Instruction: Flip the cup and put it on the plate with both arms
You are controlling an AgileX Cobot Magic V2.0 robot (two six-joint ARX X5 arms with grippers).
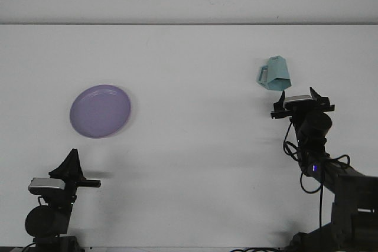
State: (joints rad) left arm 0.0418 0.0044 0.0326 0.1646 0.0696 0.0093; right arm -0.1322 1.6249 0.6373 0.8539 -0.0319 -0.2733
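Bright, even, diffuse light washes the white table (189, 163) nearly flat. Soft faint shadows lie beside the plate (100, 111) and just under the right gripper (297, 94). Focus sharp throughout, no glare.

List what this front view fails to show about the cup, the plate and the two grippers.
- Cup, front view: too small to tell whether its opening faces down; the right gripper reaches up to its near edge.
- Right gripper, front view: fingers point away from the camera, but their wide gap is readable.
- Left gripper, front view: seen side-on as a dark silhouette.
- Plate: fully visible.
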